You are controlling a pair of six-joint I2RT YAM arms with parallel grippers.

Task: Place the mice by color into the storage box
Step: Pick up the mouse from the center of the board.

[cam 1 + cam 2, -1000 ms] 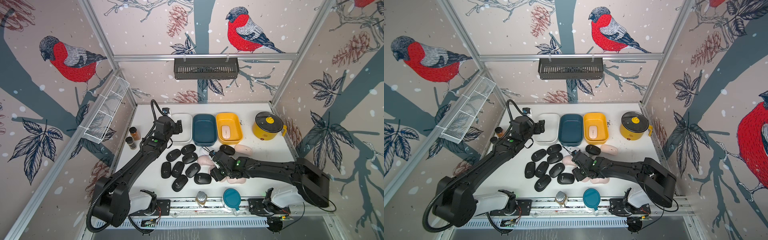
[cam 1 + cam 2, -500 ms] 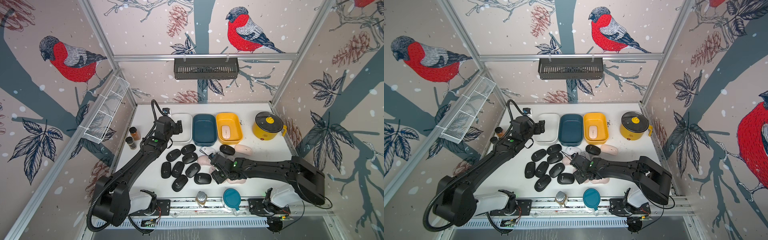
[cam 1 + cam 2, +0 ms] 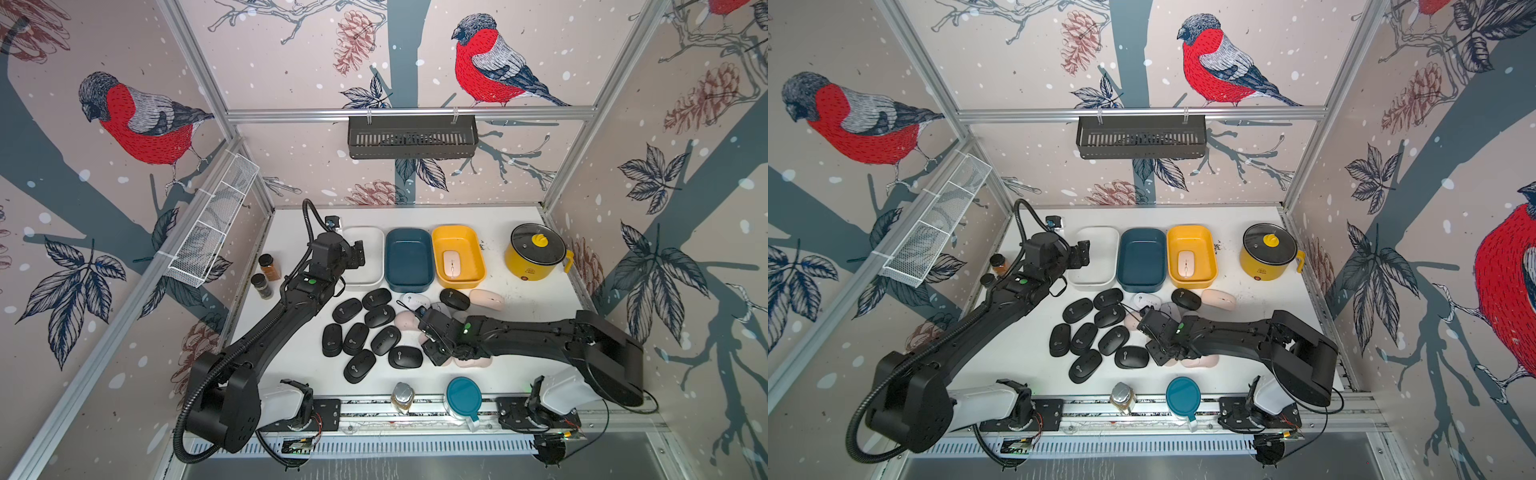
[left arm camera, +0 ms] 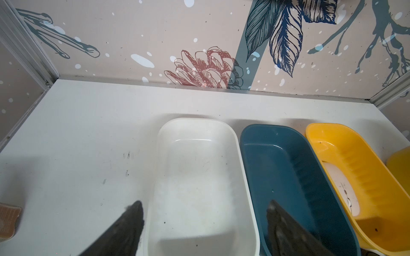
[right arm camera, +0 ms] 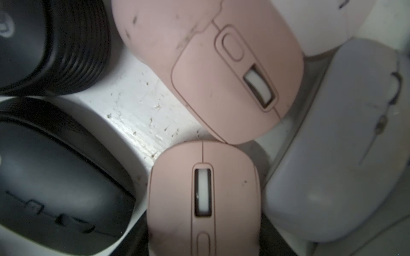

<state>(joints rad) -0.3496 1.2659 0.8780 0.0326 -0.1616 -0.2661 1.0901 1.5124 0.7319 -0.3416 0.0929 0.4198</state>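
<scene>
Three storage boxes stand in a row at the back: white (image 3: 365, 233), blue (image 3: 407, 286) and yellow (image 3: 457, 233). One pale pink mouse (image 3: 452, 263) lies in the yellow box. Several black mice (image 3: 357, 336) lie mid-table. Beside them are white mice (image 3: 415, 300) and pink mice (image 3: 486, 300). My right gripper (image 3: 433, 345) is low among these, shut on a pink mouse (image 5: 204, 199). Another pink mouse (image 5: 221, 66) touches its front, and a white mouse (image 5: 343, 155) lies alongside. My left gripper (image 4: 205, 204) hangs open and empty over the white box (image 4: 195, 124).
A yellow pot (image 3: 536, 251) stands at the back right. A round teal lid (image 3: 463, 394) and a small jar (image 3: 402, 395) sit at the front edge. Two spice jars (image 3: 266, 274) stand by the left wall, under a wire basket (image 3: 212, 224).
My right gripper has shifted slightly left among the mice, and its jaws have closed on the pink mouse. The left arm has not moved.
</scene>
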